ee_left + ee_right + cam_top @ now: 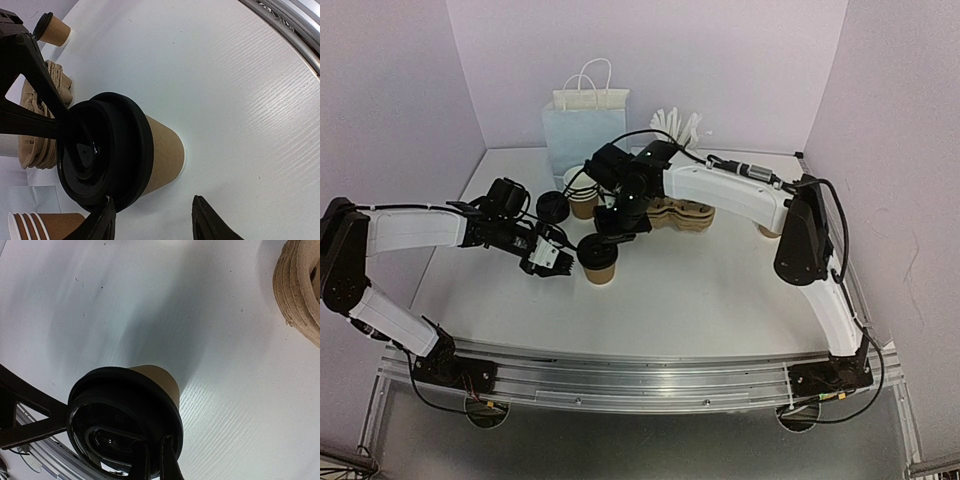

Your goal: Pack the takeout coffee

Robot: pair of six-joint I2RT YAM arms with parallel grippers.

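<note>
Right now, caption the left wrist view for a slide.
Open left gripper faces a black-lidded kraft cup on the white table, shut right gripper on its lid.

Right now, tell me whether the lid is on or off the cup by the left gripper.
On: the black lid covers the rim of the upright kraft-paper cup.

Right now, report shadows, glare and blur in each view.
Top external: even light, faint shadows, front rail bowed by the lens. Left wrist: the black lid looms close with a small glint; the table shows sharp grain. Right wrist: a broad soft shadow on the table behind the lidded cup; bright reflections on its lid.
</note>
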